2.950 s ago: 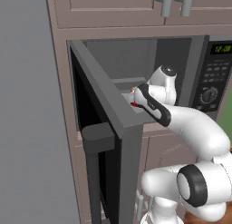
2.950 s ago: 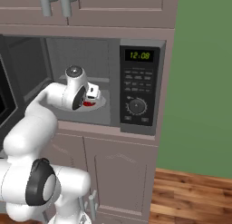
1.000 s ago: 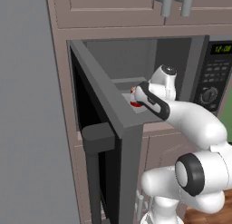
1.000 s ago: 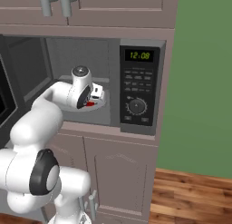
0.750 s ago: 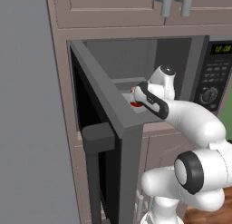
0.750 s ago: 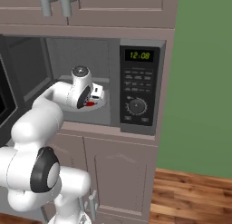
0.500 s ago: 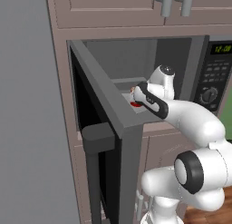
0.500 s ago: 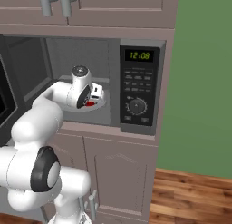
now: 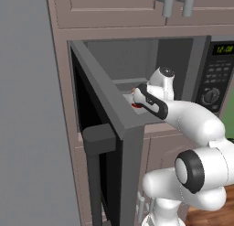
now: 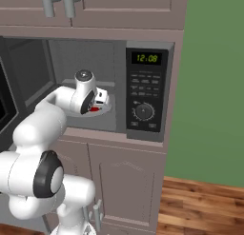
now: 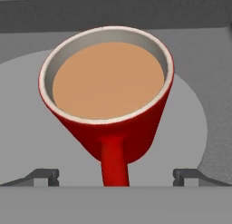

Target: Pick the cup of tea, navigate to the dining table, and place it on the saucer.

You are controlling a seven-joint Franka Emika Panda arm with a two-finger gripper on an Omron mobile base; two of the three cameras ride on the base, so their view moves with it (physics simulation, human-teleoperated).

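Note:
The cup of tea [image 11: 108, 91], a red mug full of brown liquid, stands on the round grey turntable [image 11: 190, 123] inside the open microwave. Its handle [image 11: 113, 166] points straight at the hand. My gripper [image 11: 115, 175] is open, with one fingertip far out on each side of the handle and neither touching it. From the base, the red cup [image 9: 136, 104] [image 10: 96, 108] peeks out just beyond the gripper [image 9: 138, 98] [image 10: 99, 102], which reaches into the oven cavity. The dining table and the saucer are out of view.
The microwave door [image 9: 107, 115] swings out wide on the left, close beside my forearm. The control panel [image 10: 145, 91] with clock and dial bounds the cavity on the right. Cabinet doors [image 10: 124, 5] sit above, and a wood floor [image 10: 205, 205] lies at the lower right.
Over three seconds the hand has edged slightly toward the cup. In the last second the arm still moved slightly.

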